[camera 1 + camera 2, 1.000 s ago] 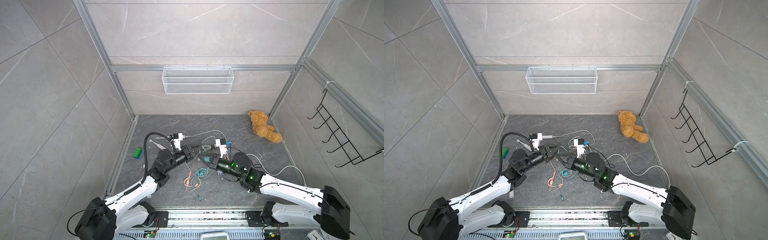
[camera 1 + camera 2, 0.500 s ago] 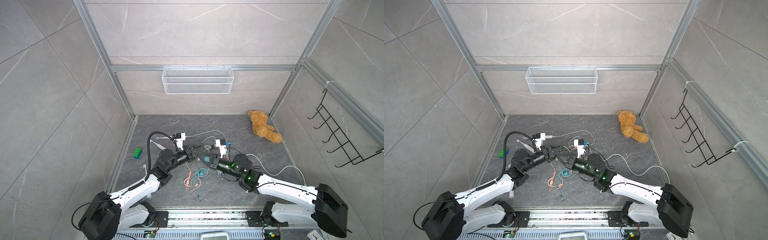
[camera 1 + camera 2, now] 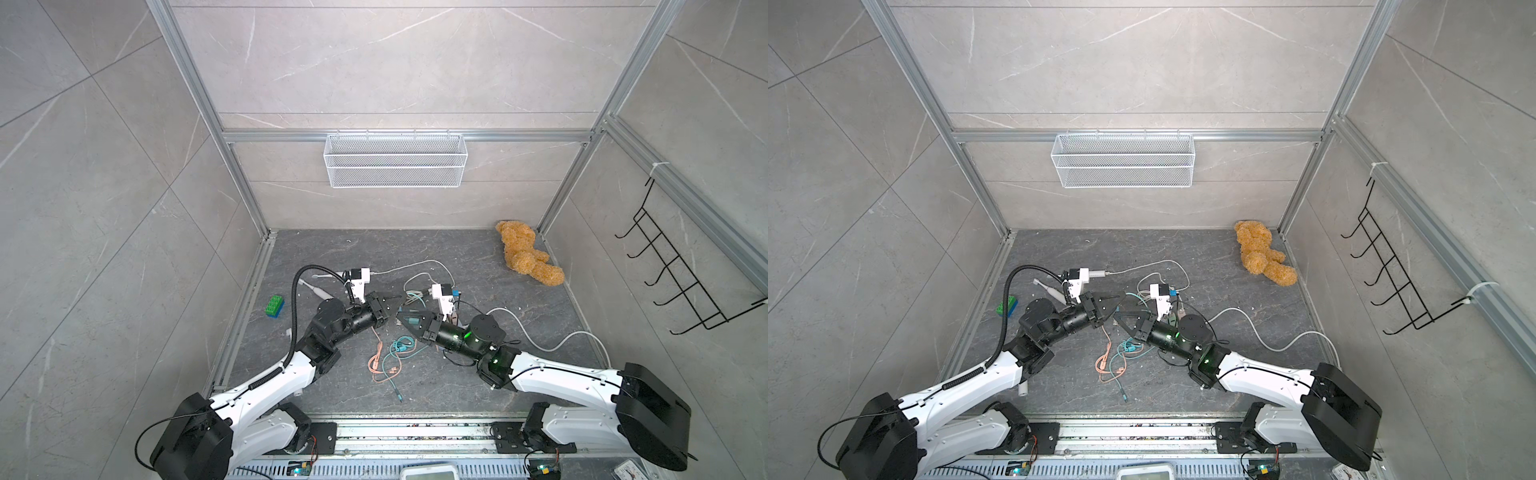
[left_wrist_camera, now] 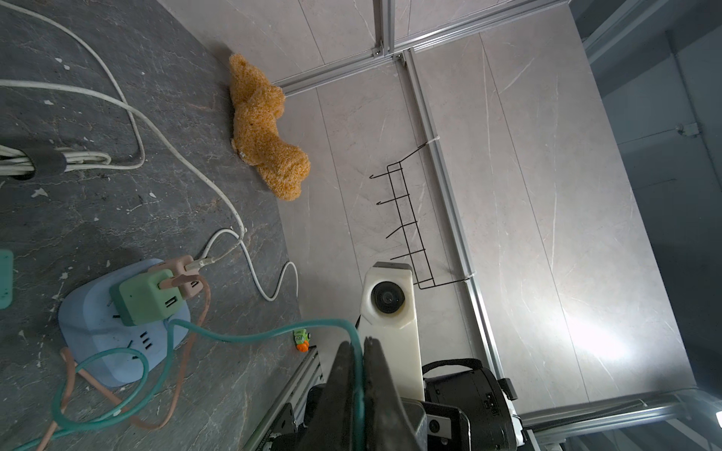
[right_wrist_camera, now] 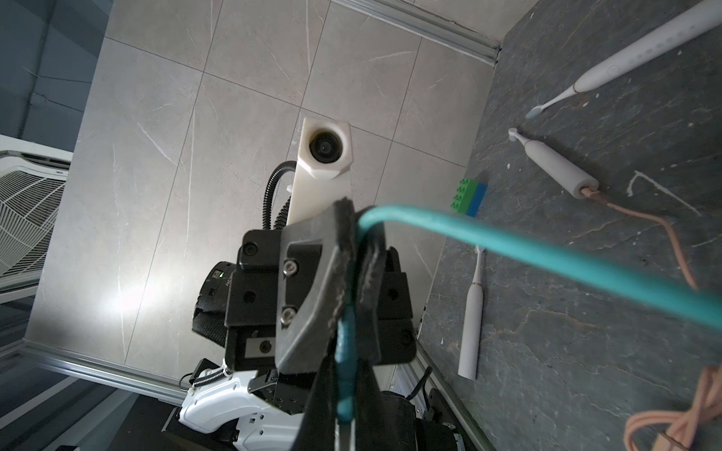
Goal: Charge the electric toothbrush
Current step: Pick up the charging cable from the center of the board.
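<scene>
Teal cable (image 5: 547, 259) clamped, wrist views only

A dark marbled floor (image 3: 465, 257) is enclosed by pale tiled walls (image 3: 395, 62). A wire basket (image 3: 395, 166) is hung on the far wall, a hook rack (image 3: 681, 286) on the right.

Left end effector (image 4: 358, 345) tight on teal cable (image 4: 269, 332) near blue power strip (image 4: 97, 351)

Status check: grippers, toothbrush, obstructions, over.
Left gripper and right gripper both shut on teal cable. White toothbrush on floor, no cable attached. Pink cable looped on floor nearby.
</scene>
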